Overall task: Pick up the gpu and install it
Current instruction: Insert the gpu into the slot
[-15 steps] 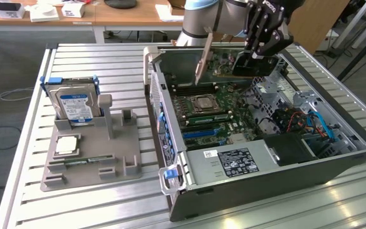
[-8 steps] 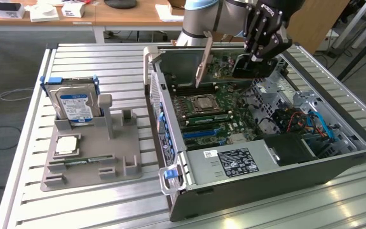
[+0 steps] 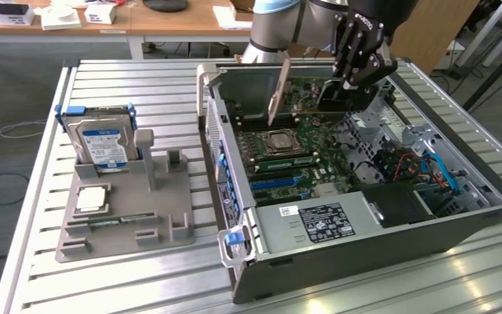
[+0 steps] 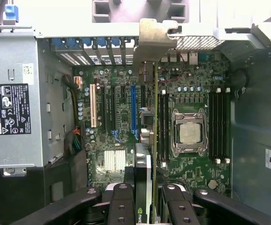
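Note:
My gripper (image 3: 351, 85) is shut on the gpu (image 3: 334, 101), holding it on edge above the open computer case (image 3: 460, 222). The card's silver end bracket (image 3: 277, 91) hangs toward the case's rear wall. In the wrist view the gpu (image 4: 145, 154) runs edge-on between my black fingers (image 4: 121, 206), and its bracket (image 4: 152, 42) reaches the rear slot openings. Below the card lies the green motherboard (image 4: 191, 173) with a blue expansion slot (image 4: 133, 108) and the CPU socket (image 4: 189, 131). The card hovers clear of the slots.
A grey holder (image 3: 159, 209) at the exterior view's left carries a hard drive (image 3: 102, 140), a CPU (image 3: 91, 198) and a memory stick (image 3: 112, 222). The power supply (image 3: 321, 222) fills the case's near end. Cables and a fan (image 3: 408, 167) sit at the exterior view's right.

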Robot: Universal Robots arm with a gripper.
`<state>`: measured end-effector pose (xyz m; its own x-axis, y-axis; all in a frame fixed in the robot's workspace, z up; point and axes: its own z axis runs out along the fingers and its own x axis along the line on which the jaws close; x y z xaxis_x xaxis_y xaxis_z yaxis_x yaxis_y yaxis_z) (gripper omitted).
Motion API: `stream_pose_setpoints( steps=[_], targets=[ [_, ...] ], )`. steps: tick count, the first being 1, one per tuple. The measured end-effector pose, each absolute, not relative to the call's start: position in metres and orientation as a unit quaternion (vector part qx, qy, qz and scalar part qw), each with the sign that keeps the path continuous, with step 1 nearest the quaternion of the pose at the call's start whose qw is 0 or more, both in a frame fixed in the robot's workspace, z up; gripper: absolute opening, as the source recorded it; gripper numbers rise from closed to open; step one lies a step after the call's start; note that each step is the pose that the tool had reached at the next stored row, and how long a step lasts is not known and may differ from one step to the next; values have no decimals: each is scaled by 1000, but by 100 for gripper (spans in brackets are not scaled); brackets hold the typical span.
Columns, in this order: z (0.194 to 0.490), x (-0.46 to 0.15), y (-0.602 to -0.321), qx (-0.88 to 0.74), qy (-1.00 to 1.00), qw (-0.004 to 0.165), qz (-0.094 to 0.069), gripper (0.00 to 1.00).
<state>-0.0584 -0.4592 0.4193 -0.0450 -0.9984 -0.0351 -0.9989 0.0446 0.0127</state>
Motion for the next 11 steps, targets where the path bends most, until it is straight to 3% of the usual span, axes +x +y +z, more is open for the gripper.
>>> stream_pose_setpoints(
  steps=[11],
  targets=[
    [411, -59, -459, -691, 723, 8, 17, 27]
  ],
)
